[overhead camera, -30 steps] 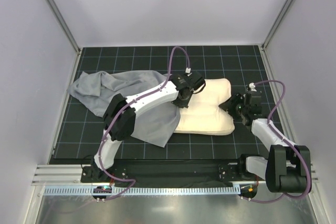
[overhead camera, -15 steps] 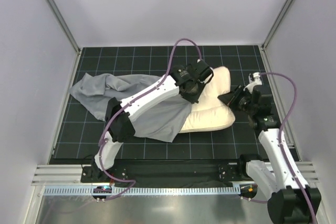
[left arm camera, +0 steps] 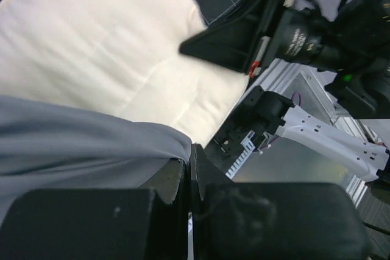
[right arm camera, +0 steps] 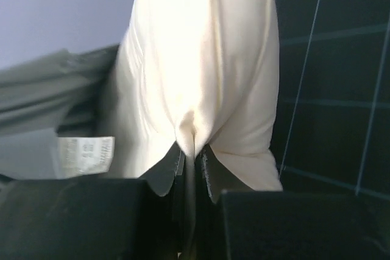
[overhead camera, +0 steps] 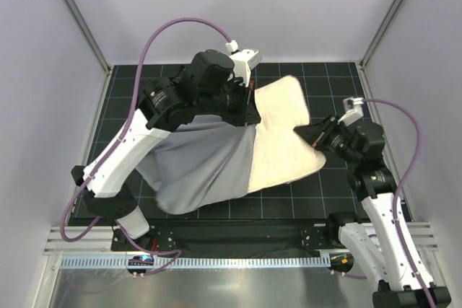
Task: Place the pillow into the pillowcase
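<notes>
Pillow (overhead camera: 283, 131) fabric is seen pinched into a fold between the closed fingers of the right gripper (right arm camera: 192, 159), close to a small white tag (right arm camera: 85, 150). In the top view that grip is placed at the pillow's right edge. Blue-grey cloth of the pillowcase (overhead camera: 202, 167) is clamped between the tightly closed fingers of the left gripper (left arm camera: 187, 165), at the case's upper edge, just beside the pillow's upper left corner. The pillow is shown spread between the two grippers, its cream right part exposed and its left part hidden by the pillowcase; whether that part is inside the case or only beneath it cannot be told. The pillowcase is draped down and to the left from the left gripper, above the black gridded mat (overhead camera: 339, 84). The grippers are set well apart, with the exposed pillow between them.
</notes>
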`<move>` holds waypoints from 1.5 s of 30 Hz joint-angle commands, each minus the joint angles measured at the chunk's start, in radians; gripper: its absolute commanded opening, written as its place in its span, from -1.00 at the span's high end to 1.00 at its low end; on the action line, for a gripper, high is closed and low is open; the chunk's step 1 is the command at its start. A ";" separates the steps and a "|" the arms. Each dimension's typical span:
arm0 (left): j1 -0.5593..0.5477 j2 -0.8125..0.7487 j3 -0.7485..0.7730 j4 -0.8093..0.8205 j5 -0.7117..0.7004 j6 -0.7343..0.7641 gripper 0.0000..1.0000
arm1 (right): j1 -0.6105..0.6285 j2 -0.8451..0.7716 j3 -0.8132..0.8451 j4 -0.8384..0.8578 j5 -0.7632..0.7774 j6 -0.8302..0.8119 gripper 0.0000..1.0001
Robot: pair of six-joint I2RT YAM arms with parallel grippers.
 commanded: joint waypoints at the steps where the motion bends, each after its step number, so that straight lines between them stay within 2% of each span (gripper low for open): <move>1: -0.011 0.042 -0.008 0.162 0.102 -0.031 1.00 | 0.143 -0.008 -0.046 0.082 -0.072 0.113 0.92; 7: -0.016 0.135 0.015 0.227 0.184 -0.055 0.99 | 0.314 0.011 -0.053 0.078 0.057 0.122 0.92; 11: -0.048 0.226 0.079 0.178 0.155 -0.037 1.00 | 0.397 0.023 -0.068 0.121 0.109 0.143 0.92; 17: -0.042 0.228 0.039 0.185 0.059 -0.023 1.00 | 0.399 0.012 -0.005 0.062 0.177 0.134 0.92; 21: -0.016 0.241 0.183 0.172 0.081 -0.024 1.00 | 0.399 0.021 0.012 0.040 0.178 0.136 0.92; 23: -0.012 0.235 0.214 0.173 0.093 -0.012 1.00 | 0.399 0.011 0.024 0.019 0.235 0.127 0.92; 27: -0.002 0.136 0.110 0.262 0.053 -0.001 1.00 | 0.399 -0.005 0.188 -0.174 0.369 0.090 0.92; 30: 0.025 0.061 -0.017 0.337 0.023 0.003 0.99 | 0.399 -0.011 0.294 -0.257 0.399 0.078 0.92; 35: 0.090 0.037 -0.203 0.516 0.032 -0.004 1.00 | 0.399 -0.055 0.386 -0.259 0.420 0.030 0.92; 37: 0.090 0.079 -0.168 0.578 0.079 -0.010 0.99 | 0.400 -0.036 0.436 -0.288 0.469 -0.023 0.92; 38: 0.090 0.118 -0.055 0.583 0.148 -0.020 1.00 | 0.399 0.006 0.475 -0.309 0.485 -0.048 0.92; 41: 0.071 0.302 0.177 0.602 0.228 -0.086 1.00 | 0.397 0.124 0.682 -0.409 0.584 -0.140 0.92; 42: 0.055 0.386 0.311 0.630 0.240 -0.112 0.99 | 0.399 0.150 0.799 -0.455 0.606 -0.162 0.92; 44: 0.041 0.428 0.354 0.826 0.257 -0.225 1.00 | 0.399 0.228 0.977 -0.504 0.672 -0.240 0.92; 45: 0.027 0.445 0.314 0.921 0.250 -0.266 0.99 | 0.399 0.251 1.034 -0.515 0.695 -0.272 0.92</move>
